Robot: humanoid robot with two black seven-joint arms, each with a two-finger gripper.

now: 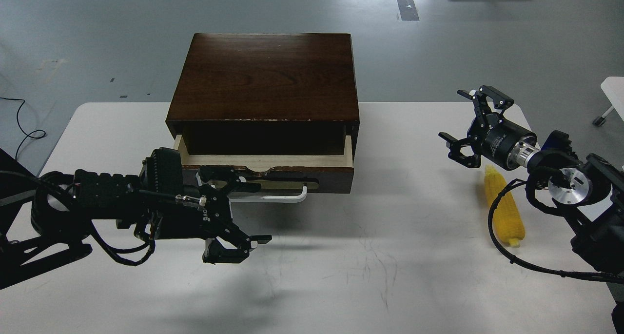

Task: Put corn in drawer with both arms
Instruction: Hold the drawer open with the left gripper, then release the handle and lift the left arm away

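The drawer (265, 174) of the dark wooden box (265, 75) is pulled out a little, and a strip of pale wood shows inside. Its white bar handle (282, 198) faces me. My left gripper (256, 211) is open in front of the handle's left end. Its upper finger lies over that end and its lower finger hangs above the table. The yellow corn (504, 212) lies on the table at the right, partly crossed by a black cable. My right gripper (453, 115) is open and empty, raised just left of and behind the corn's tip.
The white table (390, 256) carries the box at its back middle. The right arm's thick joints (570, 183) sit to the right of the corn, and its cable loop crosses the corn. The grey floor lies beyond the table's far edge.
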